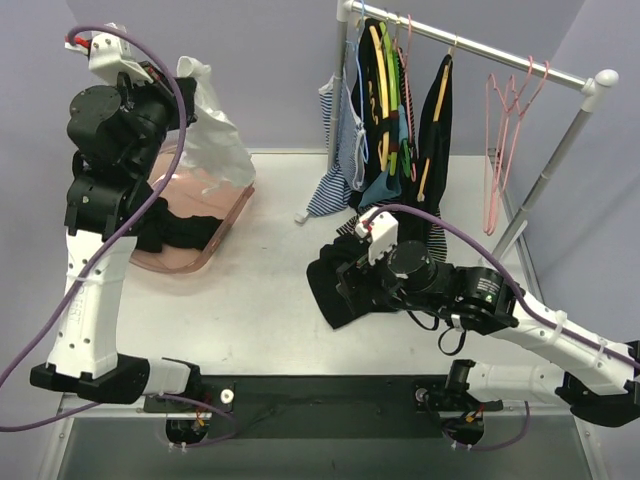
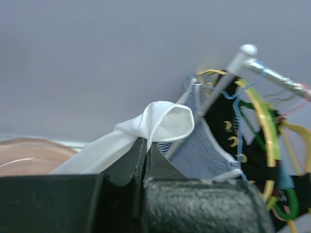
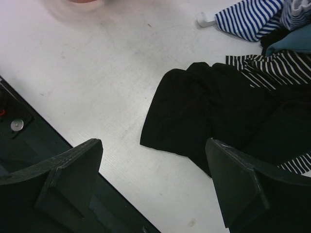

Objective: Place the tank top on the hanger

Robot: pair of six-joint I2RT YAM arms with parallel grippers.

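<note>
The white tank top (image 1: 215,135) hangs in the air at the far left, above a pink basin. My left gripper (image 1: 172,92) is raised high and shut on a fold of it; in the left wrist view the jaws (image 2: 146,145) pinch the white cloth (image 2: 158,121). Pale-pink hangers (image 1: 508,120) hang empty on the right part of the rack rail, far from the tank top. My right gripper (image 1: 340,285) is open and empty, high over a black garment (image 1: 335,290) on the table. In the right wrist view its jaws (image 3: 153,150) stand wide apart by that garment (image 3: 218,111).
The pink basin (image 1: 225,235) at the left holds a dark garment (image 1: 190,230). The clothes rack (image 1: 500,52) stands at the back with yellow and green hangers, a blue-and-white striped top (image 1: 340,150) and dark clothes. The striped top also shows in the left wrist view (image 2: 204,150).
</note>
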